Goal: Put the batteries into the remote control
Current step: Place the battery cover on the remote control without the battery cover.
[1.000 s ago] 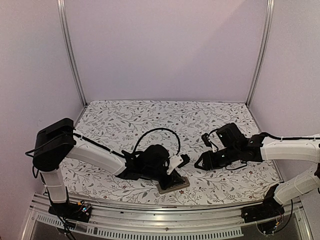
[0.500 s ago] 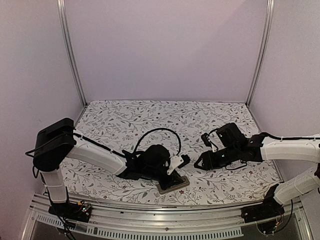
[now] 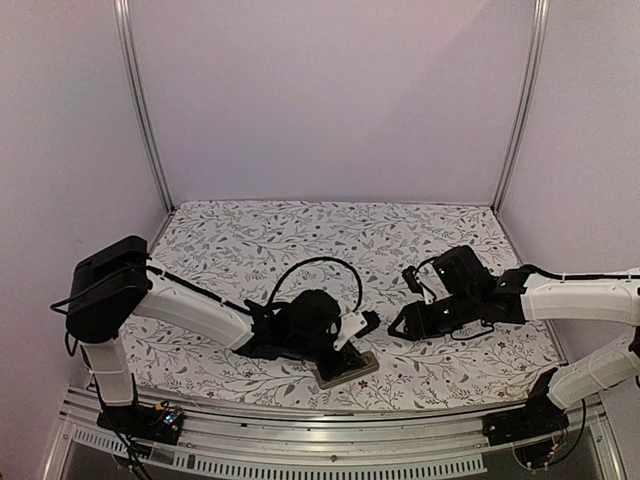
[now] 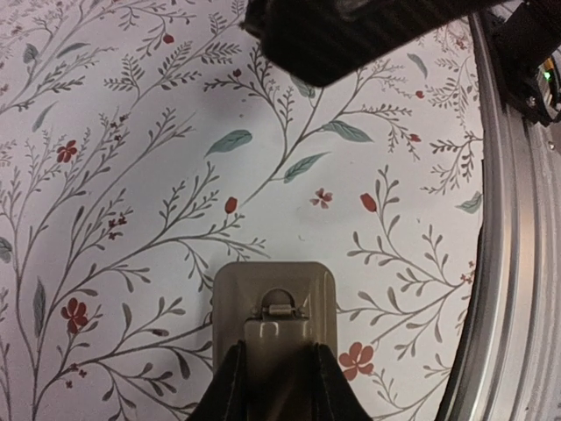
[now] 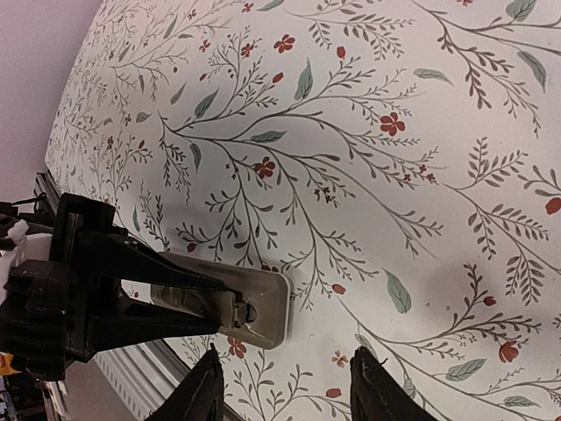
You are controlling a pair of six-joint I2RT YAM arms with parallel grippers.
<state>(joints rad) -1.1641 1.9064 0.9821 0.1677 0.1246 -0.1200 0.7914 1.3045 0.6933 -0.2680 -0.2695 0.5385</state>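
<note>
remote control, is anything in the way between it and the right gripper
Nothing visible does. Only bare patterned table lies between the open right gripper and the free end of the remote control. The left gripper sits on its other end, off that path.

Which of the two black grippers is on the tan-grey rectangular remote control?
The left gripper: its fingers are down on the tan-grey rectangular remote control by the table's front rail. The right gripper hangs apart, open and empty.

Soft even pinkish light, faint diffuse shadows, wrist views sharp, edges slightly curved
</note>
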